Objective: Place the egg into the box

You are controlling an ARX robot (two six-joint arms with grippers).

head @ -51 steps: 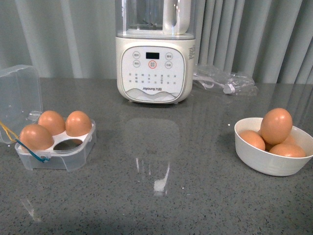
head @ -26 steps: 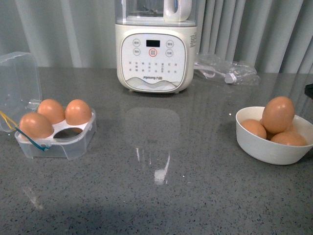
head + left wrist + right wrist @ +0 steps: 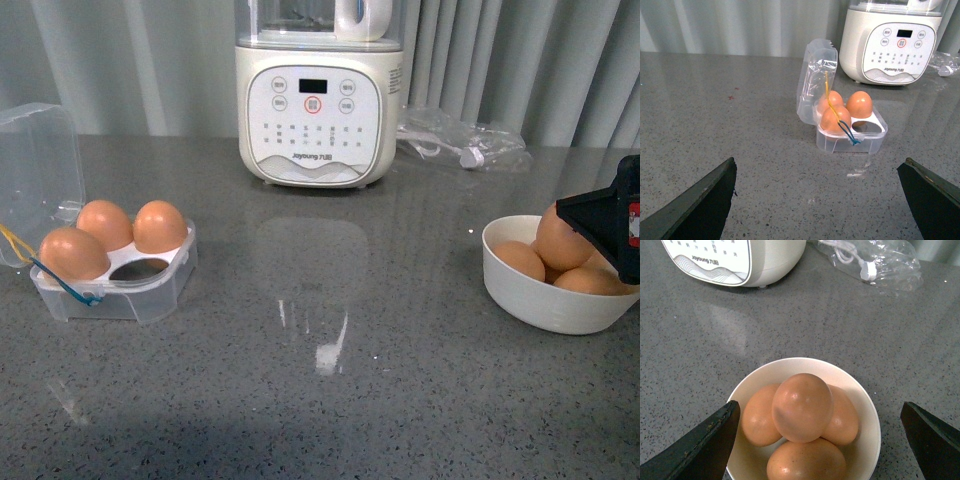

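Your right gripper (image 3: 818, 409) has its jaws spread wide. The egg (image 3: 802, 407), the one sitting on top of the pile in the white bowl (image 3: 867, 410), is right between them in the wrist view and touches neither. From the front, the black finger (image 3: 605, 225) covers part of that egg, so I honestly can't tell if the tips are down at its level or a bit above it.

Counts: four eggs in the bowl and three in the box (image 3: 130, 310), which sits on the left side of the counter (image 3: 350, 400). Its lid (image 3: 40, 180) stands open and one slot (image 3: 140, 268) is unfilled. Your left gripper (image 3: 818, 162) is spread wide too, holding nothing, with the box well ahead of it. There's one blender (image 3: 313, 110) at the back and one clear bag (image 3: 465, 150) beside it.
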